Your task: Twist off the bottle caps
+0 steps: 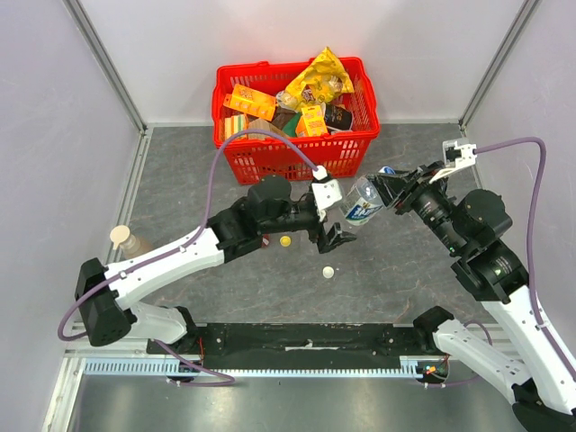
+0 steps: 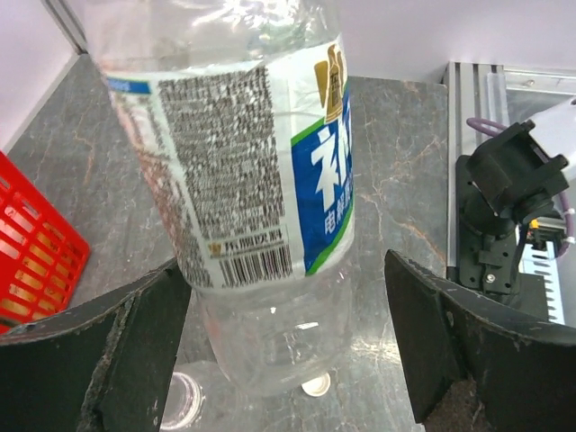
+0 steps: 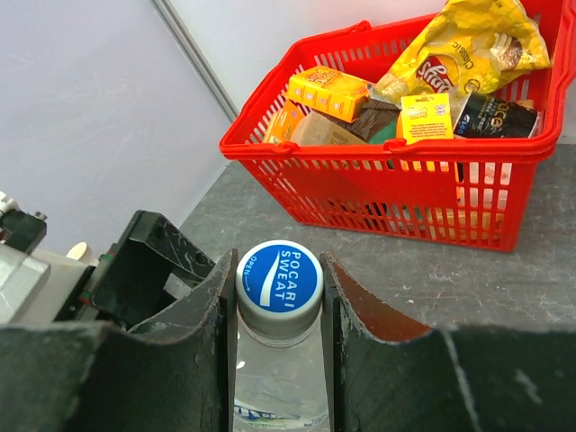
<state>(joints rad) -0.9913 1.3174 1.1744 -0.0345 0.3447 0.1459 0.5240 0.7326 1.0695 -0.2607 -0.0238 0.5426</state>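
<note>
The right gripper (image 3: 279, 263) is clenched on the blue cap (image 3: 280, 281), which sits on the neck of the clear bottle (image 2: 261, 180) held off the surface (image 1: 405, 261). The left gripper (image 2: 283, 266) is released, its fingers spread either side of the bottle's body. The yellow cap (image 1: 285, 240) and the white cap (image 1: 328, 271) lie loose on the surface near a red basket (image 1: 297, 162)

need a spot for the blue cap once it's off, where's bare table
Bare table lies between the white cap and the right arm, and in the far-left corner beside the red basket. It is crowded at centre, where the arms meet around the bottle near the yellow cap.
</note>
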